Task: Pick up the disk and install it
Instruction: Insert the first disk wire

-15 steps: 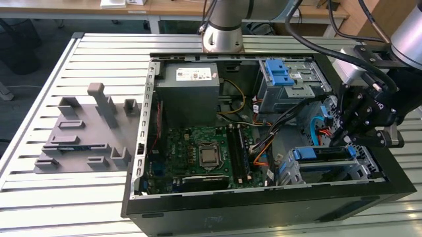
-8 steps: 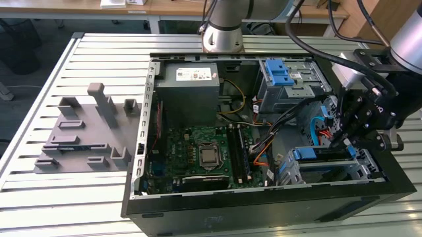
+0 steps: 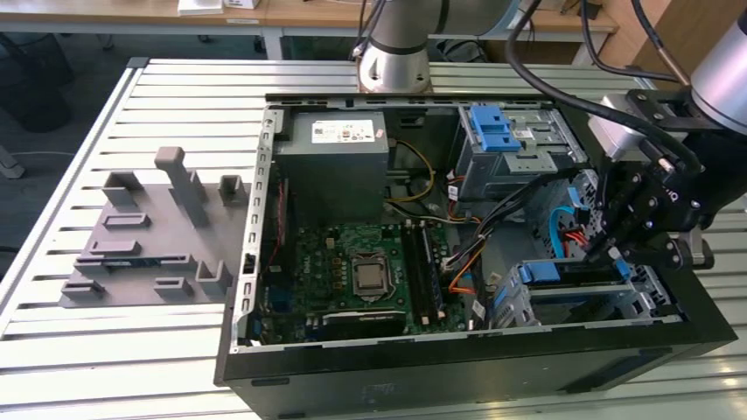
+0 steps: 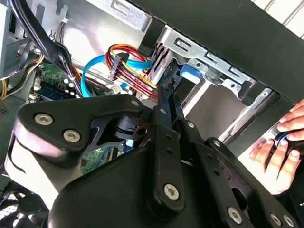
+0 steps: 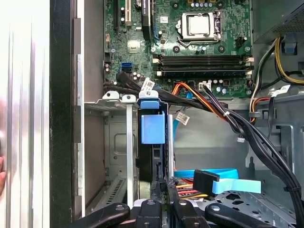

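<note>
disk (image 5: 153,142) on edge in drive cage (image 5: 116,142), blue rail (image 5: 153,127) facing out; gripper (image 5: 161,190) at its near edge; motherboard (image 5: 190,42) beyond.

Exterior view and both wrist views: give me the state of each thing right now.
computer case: side open, lying on the table.
disk: standing on edge in the drive cage, blue rail up.
gripper: fingers together just above the disk's edge.
blue data cable: loose, unplugged.
hand: resting outside the case.
</note>
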`<state>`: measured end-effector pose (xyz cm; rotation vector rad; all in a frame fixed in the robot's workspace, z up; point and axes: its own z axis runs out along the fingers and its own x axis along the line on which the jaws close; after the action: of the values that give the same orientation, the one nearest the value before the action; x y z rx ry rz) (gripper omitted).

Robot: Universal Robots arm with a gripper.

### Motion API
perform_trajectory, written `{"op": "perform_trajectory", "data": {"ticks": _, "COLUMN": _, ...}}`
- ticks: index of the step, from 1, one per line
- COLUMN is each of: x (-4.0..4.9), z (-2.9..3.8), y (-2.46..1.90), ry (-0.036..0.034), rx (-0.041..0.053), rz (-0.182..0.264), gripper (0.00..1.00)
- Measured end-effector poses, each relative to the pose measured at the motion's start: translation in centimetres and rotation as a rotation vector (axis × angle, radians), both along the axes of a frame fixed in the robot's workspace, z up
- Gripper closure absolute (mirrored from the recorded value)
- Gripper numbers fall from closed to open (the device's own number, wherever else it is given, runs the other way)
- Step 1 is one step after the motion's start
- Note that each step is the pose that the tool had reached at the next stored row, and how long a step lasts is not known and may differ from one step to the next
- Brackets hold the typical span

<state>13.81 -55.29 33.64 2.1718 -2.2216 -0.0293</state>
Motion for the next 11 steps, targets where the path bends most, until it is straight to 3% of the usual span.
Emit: {"op": "perform_trajectory", "data": {"ticks": 11, "x": 0.09, "z": -0.16, "y": -0.11, "ry": 0.0, "rx": -0.0003, "rz": -0.008, "gripper": 0.84}}
